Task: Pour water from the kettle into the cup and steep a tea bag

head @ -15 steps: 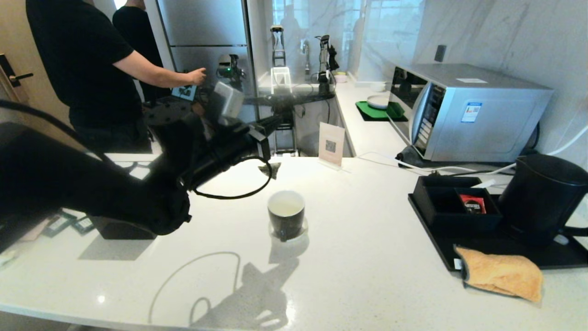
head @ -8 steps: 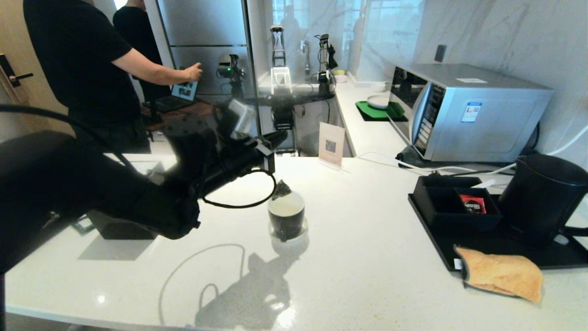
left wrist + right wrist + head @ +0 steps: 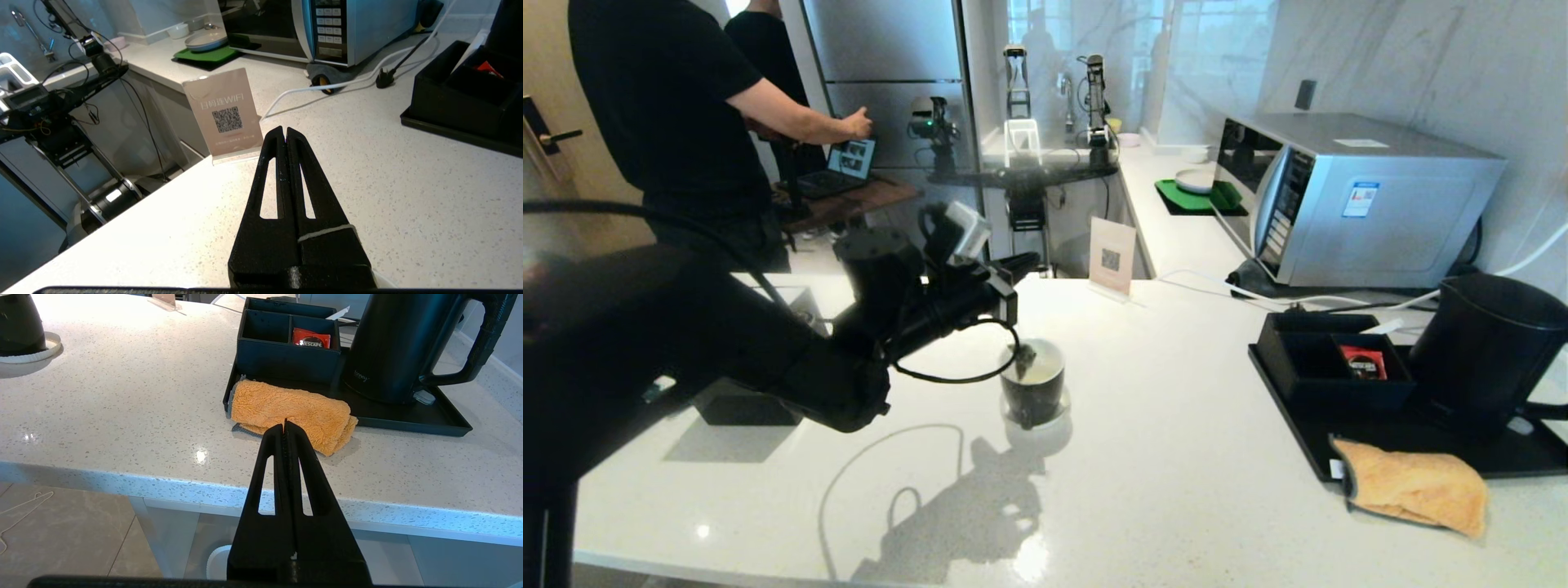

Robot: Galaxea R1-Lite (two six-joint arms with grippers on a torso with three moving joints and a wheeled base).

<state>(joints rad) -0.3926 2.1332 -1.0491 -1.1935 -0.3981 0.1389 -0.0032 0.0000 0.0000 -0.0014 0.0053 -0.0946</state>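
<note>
Dangling the tea bag [image 3: 1024, 357] into the cup [image 3: 1032, 389]

My left gripper [image 3: 1027, 263] is reaching out above the cup with its fingers pinched together on the white string [image 3: 325, 232], and the bag is hanging down at the cup's rim. My right gripper [image 3: 285, 425] is sitting closed and empty off the counter edge, near the orange towel [image 3: 291, 413]. The kettle [image 3: 1486, 354] is standing on its black tray [image 3: 1409, 444] at the right.

tea bag [image 3: 1024, 357] in cup [image 3: 1032, 390] | cup left of tray [image 3: 1307, 441] | kettle [image 3: 1486, 351] on tray
</note>
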